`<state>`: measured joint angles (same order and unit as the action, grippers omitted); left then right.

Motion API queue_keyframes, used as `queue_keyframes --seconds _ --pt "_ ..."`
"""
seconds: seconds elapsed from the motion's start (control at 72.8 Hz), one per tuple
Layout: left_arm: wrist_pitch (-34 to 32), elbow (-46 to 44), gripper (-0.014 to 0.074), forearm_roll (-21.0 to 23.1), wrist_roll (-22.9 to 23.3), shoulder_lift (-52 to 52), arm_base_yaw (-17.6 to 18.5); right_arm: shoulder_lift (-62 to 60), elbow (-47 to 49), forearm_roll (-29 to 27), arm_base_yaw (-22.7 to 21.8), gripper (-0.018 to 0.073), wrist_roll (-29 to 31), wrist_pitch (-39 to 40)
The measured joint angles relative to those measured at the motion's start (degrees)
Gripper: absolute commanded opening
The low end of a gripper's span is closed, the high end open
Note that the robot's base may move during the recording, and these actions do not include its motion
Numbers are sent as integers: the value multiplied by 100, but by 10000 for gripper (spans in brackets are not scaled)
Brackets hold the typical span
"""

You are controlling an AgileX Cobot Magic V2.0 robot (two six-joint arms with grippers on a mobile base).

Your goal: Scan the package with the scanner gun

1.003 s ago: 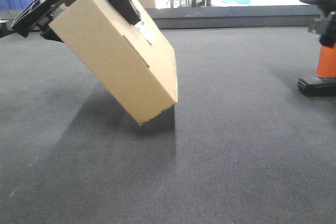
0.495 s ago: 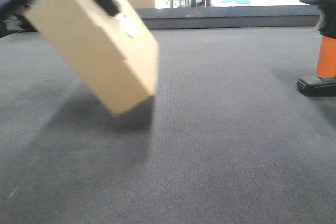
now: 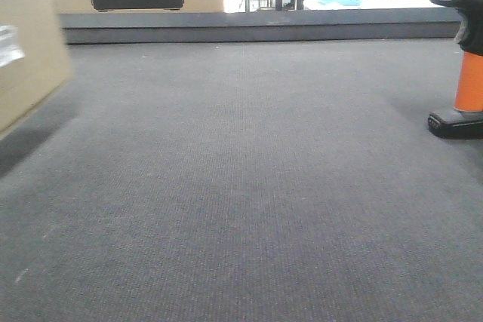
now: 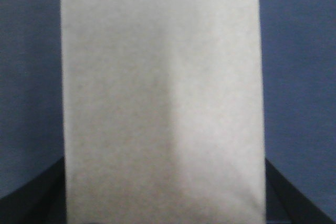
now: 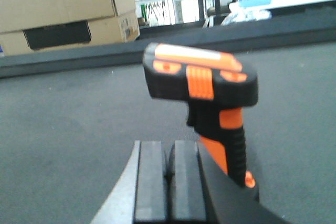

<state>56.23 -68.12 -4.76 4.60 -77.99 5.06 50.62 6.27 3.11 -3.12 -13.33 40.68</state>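
The package point(image 3: 26, 50) has been swung from mid-bench to the far left edge of view — apparently lifted, still gripped by the left hand, whose grip itself is hidden — while the right hand point(image 5: 160, 182), pads pressed together and empty, draws back from the scanner gun point(image 5: 207, 93), already let go.

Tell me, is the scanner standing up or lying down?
Standing up. The scanner rests on its black base on the grey mat, orange handle rising straight, black head on top.

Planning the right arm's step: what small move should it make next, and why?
Probably keep the right claw closed and ease it further back from the scanner gun, clear of its orange handle. The claw's pads look pressed together just back from the handle, the gun stands ungripped, and the package already appears lifted.
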Motion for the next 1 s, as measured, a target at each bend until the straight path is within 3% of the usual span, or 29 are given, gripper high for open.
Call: queue_keyframes --seconds 0.192,0.344,0.564,0.756,0.852,1.003 --pt "-20 13 -111 -96 -417 0 -547 -1402 0 12 0 -169 0 -1162" --pt "-23 22 -111 654 -1096 -54 -1006 -2224 0 23 0 -169 0 -2222" --pt "-141 36 -111 1049 -1402 -167 -1079 -2756 0 23 0 -169 0 -2944" --pt "-189 36 -105 900 -1419 -335 -1079 -2761 -13 23 0 -169 0 -3038" --pt "-189 36 -15 861 -1425 -411 -1079 -2761 -13 23 0 -169 0 -3036" --pt "-189 36 232 861 -1435 -426 -1079 -2761 -13 23 0 -169 0 -3036"
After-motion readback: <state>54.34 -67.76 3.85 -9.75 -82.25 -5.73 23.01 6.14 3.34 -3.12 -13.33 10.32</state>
